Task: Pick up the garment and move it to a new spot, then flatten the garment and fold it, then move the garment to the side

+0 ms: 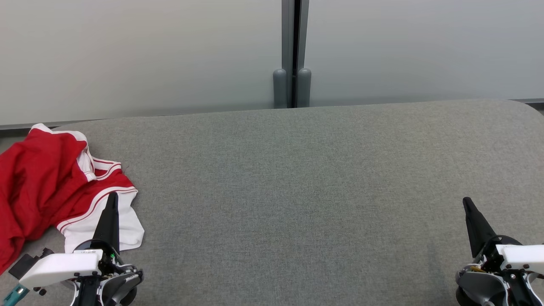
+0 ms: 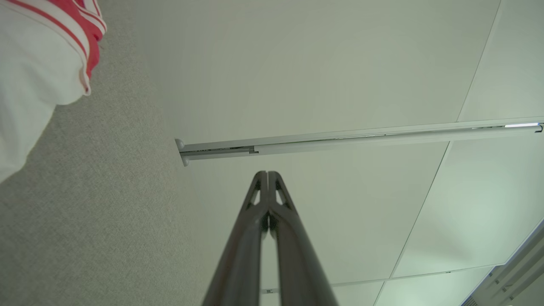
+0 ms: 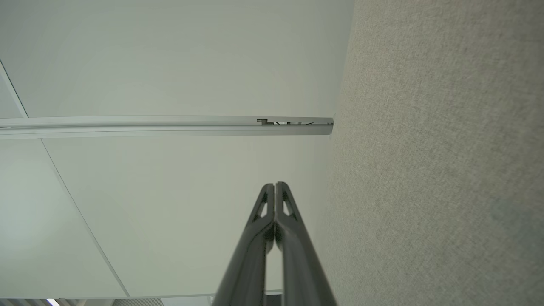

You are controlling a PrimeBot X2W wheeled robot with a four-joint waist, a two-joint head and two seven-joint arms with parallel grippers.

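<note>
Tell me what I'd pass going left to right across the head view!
First the garment, then the post, then the right gripper.

We see a bright red garment (image 1: 38, 182) with white bands edged by thin red stripes. The table (image 1: 297, 191) is a flecked mid-grey fabric. The wall (image 1: 127, 55) is pale grey-green, and its central post (image 1: 292, 89) is darker grey. The left gripper (image 1: 112, 197) and right gripper (image 1: 466, 202) are black with white housings.
</note>
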